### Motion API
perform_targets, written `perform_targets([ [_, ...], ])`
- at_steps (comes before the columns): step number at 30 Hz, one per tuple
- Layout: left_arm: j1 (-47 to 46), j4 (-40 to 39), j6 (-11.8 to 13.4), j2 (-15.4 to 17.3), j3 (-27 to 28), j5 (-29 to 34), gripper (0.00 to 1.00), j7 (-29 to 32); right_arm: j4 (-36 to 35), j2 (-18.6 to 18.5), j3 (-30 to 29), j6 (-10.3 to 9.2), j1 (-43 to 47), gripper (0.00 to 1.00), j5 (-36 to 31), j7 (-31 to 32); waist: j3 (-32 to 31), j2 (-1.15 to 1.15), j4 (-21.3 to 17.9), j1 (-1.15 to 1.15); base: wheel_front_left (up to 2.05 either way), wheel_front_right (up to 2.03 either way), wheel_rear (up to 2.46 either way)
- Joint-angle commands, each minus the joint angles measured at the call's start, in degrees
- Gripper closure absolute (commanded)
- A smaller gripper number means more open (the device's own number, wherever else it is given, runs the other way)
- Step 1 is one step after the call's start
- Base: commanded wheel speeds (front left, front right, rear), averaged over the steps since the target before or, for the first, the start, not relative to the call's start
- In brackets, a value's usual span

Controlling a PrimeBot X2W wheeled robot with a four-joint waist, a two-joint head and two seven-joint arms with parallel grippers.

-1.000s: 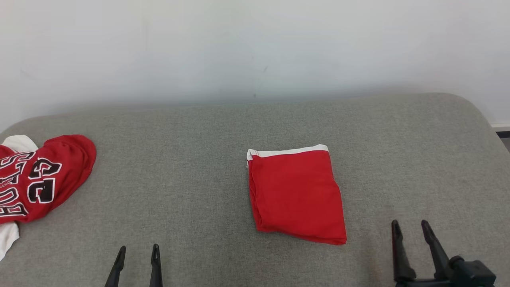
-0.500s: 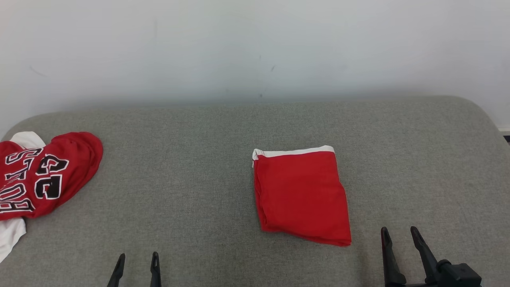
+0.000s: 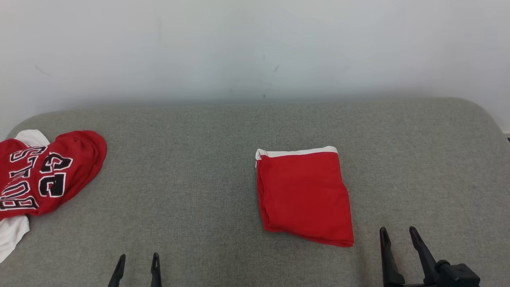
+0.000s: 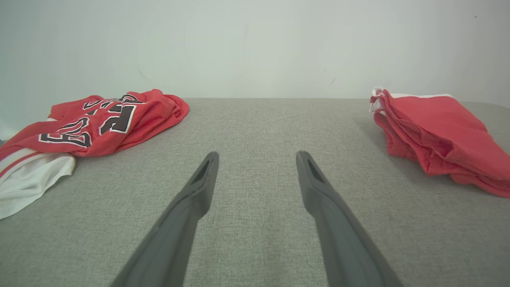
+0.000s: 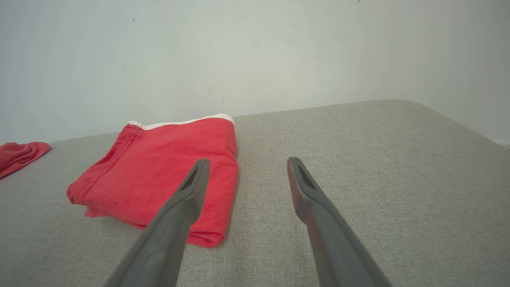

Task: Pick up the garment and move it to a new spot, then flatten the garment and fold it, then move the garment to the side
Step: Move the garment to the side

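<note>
Now, head view: a folded red garment (image 3: 305,197) with a white band along its far edge lies just right of centre on a grey fabric-covered table (image 3: 199,159). A crumpled red jersey (image 3: 44,175) with black lettering sits at the left edge.
Left claw, head view: the left claw (image 3: 138,256), bottom left, is spread and empty.
Right claw, head view: the right claw (image 3: 397,230), bottom right, is spread, empty and near the garment's lower right corner but apart from it.
Left wrist view: spread left claw (image 4: 257,154) over bare table; jersey (image 4: 107,119) upper left, folded garment (image 4: 442,127) at the right edge, showing stacked layers.
Right wrist view: spread right claw (image 5: 248,160); the folded garment (image 5: 159,175) lies just left of it and partly behind its left finger.
Stage, as judged: folding looks done; the move to the side remains.
Risk: pinching only the top layer would let the folds fall open.
Risk: dragging across the rough cloth could rumple the stack.
Containers: none; both garments lie straight on the table.
</note>
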Motion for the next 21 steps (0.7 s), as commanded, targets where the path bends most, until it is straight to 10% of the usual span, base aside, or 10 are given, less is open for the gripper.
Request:
perform_targets([
  [1, 0.9, -0.1, -0.1, 0.0, 0.1, 0.5, 0.0, -0.2, 0.0, 0.2, 0.0, -0.12, -0.4, 0.0, -0.4, -0.1, 0.0, 0.0, 0.0, 0.0, 0.0, 0.0, 0.0],
  [21, 0.6, 0.1, 0.0, 0.0, 0.5, 0.0, 0.0, -0.2, 2.6, 0.3, 0.1, -0.12, -2.5, 0.0, -1.0, -0.1, 0.0, 0.0, 0.3, 0.0, 0.0, 0.0, 0.0],
])
